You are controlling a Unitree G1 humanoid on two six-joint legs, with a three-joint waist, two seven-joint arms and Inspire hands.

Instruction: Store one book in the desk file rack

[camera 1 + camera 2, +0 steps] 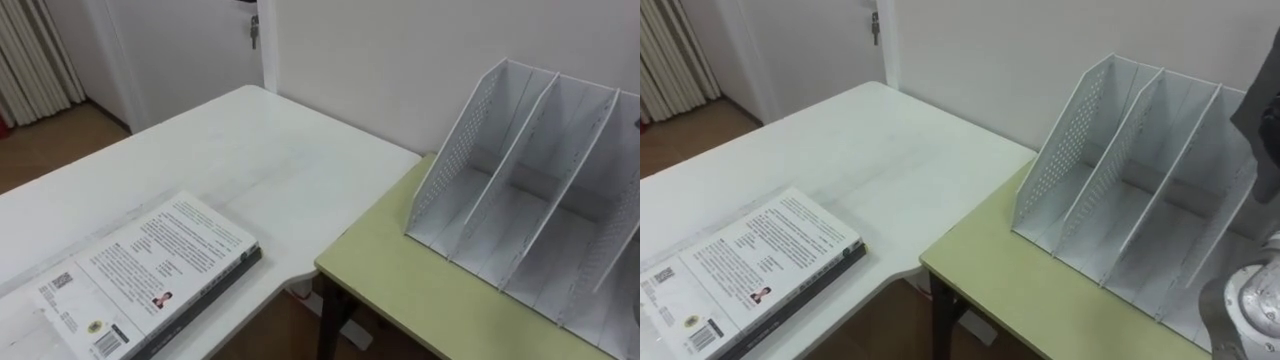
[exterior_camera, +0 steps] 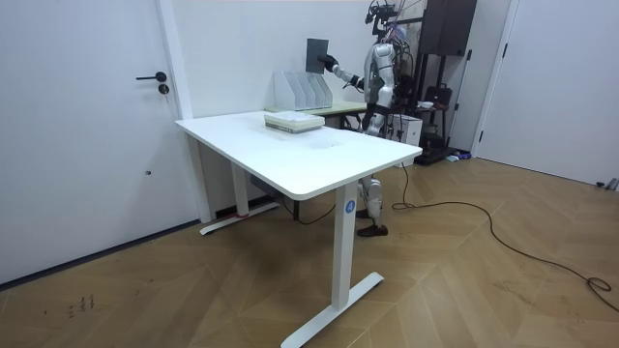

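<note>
The dark book [image 2: 317,54] is held up in the air by the right robot hand [image 2: 334,66], which is closed on its lower corner on the side toward the robot. The grip itself is too small in the room view to be described further. The book is kept upright, with its long axis close to vertical. It is seen directly above the file rack [image 1: 520,190], close to its top and not yet between the dividers. The rack is placed on the green desk [image 1: 420,280], against the wall, and its four compartments are all empty and open to the top and to the front. In the right eye view the dark edge of the book is seen at the far right, so the book is judged to be over the compartment on the robot's right. Its flat side seems to be turned almost in line with the dividers, although this cannot be confirmed. The coming move is therefore judged to be a straight lowering into that slot, with the lower edge guided between two dividers. A white book [image 1: 150,270] is left flat on the white desk [image 1: 250,150], at the robot's left, and it is not touched.
</note>
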